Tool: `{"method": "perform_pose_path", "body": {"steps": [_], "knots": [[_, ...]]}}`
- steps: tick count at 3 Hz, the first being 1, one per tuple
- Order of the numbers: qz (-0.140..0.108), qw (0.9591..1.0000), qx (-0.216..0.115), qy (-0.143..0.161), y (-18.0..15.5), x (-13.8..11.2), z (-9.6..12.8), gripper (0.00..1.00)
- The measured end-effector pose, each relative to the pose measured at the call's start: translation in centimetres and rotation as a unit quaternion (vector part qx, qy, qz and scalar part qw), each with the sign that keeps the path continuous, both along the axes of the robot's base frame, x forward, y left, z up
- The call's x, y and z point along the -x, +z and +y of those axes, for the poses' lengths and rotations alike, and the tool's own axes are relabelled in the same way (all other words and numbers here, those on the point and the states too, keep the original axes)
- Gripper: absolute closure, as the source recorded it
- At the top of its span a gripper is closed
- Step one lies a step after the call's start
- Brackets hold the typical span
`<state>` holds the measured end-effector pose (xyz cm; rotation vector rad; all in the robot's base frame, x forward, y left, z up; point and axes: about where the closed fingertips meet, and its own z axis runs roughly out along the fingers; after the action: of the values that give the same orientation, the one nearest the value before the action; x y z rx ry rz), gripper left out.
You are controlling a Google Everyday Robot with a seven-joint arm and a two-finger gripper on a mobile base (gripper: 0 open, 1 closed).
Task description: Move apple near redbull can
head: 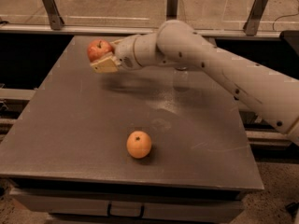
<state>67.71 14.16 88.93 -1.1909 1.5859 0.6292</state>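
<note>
The red apple [97, 49] with yellowish patches is held in my gripper [104, 55], which is shut on it. A tan finger pad [103, 66] sits under the apple. The apple hangs a little above the far left part of the grey table [70, 125], and a shadow lies below it. The redbull can [180, 78] stands at the far middle of the table, to the right of the apple. Only its pale lower part shows beneath my arm [210, 64]; its top is hidden.
An orange round fruit [138, 144] lies near the front middle of the table. A railing with metal posts [50, 6] runs behind the far edge. A drawer handle [125, 211] shows under the front edge.
</note>
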Motion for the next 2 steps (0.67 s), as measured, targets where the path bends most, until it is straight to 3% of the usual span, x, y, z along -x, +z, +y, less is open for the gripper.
{"method": "perform_pose_path", "body": {"steps": [1, 2], "knots": [[-0.007, 0.9998, 0.002, -0.019, 0.14, -0.36, -3.18, 1.00], [-0.006, 0.9998, 0.002, -0.017, 0.13, -0.30, -2.85, 1.00]]}}
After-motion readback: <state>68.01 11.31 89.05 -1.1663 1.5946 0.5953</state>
